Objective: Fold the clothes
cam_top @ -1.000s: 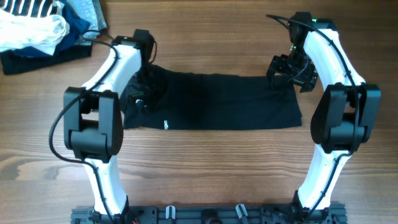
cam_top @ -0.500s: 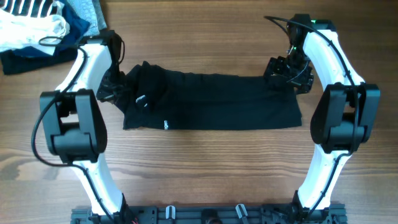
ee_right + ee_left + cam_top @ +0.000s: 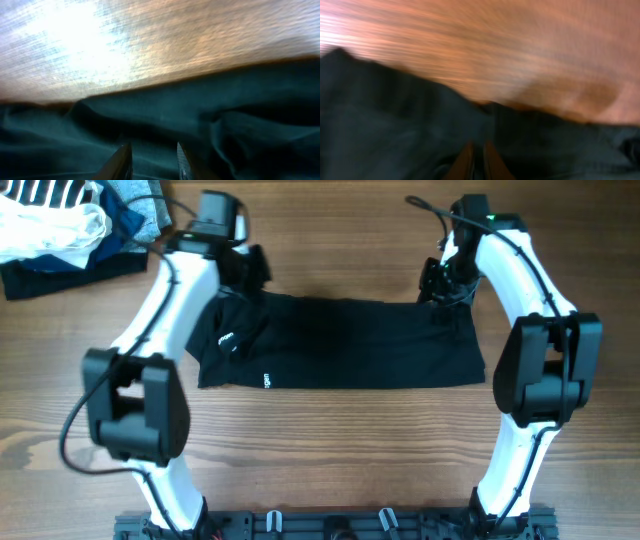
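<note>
A black garment lies folded into a wide band across the middle of the wooden table. Its left end is bunched, with a small white logo showing. My left gripper sits at the garment's back left corner. In the left wrist view its fingers are pressed together, shut above the black cloth. My right gripper is at the back right corner. There its fingers stand a narrow gap apart over the cloth, with fabric lying between them.
A pile of other clothes, white, striped and dark blue, lies at the back left corner of the table. The arms' mounting rail runs along the front edge.
My left arm swung from the garment's left edge to its back left corner and its jaws finished closing. My right gripper's jaws drew much closer together over the back right corner.
</note>
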Motion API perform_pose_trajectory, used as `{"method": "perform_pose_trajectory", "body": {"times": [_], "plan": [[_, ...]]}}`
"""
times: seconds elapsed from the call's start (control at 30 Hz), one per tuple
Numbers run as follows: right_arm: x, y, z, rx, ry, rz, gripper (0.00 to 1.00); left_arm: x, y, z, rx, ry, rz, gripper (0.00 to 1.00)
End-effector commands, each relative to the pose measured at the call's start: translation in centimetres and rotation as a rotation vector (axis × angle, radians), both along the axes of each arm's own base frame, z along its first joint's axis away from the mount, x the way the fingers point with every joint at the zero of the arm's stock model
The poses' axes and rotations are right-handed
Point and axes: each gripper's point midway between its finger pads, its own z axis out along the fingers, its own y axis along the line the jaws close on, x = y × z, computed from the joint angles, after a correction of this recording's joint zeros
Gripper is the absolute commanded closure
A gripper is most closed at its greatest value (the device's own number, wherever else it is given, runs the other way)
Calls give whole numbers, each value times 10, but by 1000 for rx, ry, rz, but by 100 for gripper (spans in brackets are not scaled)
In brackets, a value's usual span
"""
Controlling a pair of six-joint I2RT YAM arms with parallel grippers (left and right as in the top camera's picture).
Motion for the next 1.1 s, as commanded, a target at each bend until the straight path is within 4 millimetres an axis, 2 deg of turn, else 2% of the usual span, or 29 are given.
{"method": "perform_pose_trajectory", "body": {"times": [0.0,0.13,0.27,0.37,0.43,0.57,0.7,0.97,1.03,1.07], "plan": [[-13,-2,-9,-48,31,-23,70,-9,-18,-46,-13,100,-60,93],[-26,-3,-25,-51,71,-43,71,-17,-20,-74,2,169,-65,94],[-41,-4,-41,-55,110,-44,71,-27,-13,-86,18,232,-56,94],[-53,-6,-50,-63,146,-44,71,-41,3,-91,82,296,-34,93],[-61,-16,-53,-112,177,-69,71,-56,31,-94,199,362,1,93],[-71,-35,-52,-225,213,-93,71,-76,69,-93,336,447,44,93],[-80,-49,-50,-294,248,-96,70,-88,98,-90,405,503,83,95],[-88,-71,-45,-348,284,-140,70,-84,135,-75,387,490,182,93],[-89,-75,-44,-347,291,-152,75,-83,147,-67,376,475,217,94],[-88,-77,-43,-346,293,-164,82,-82,153,-61,370,464,235,94]]}}
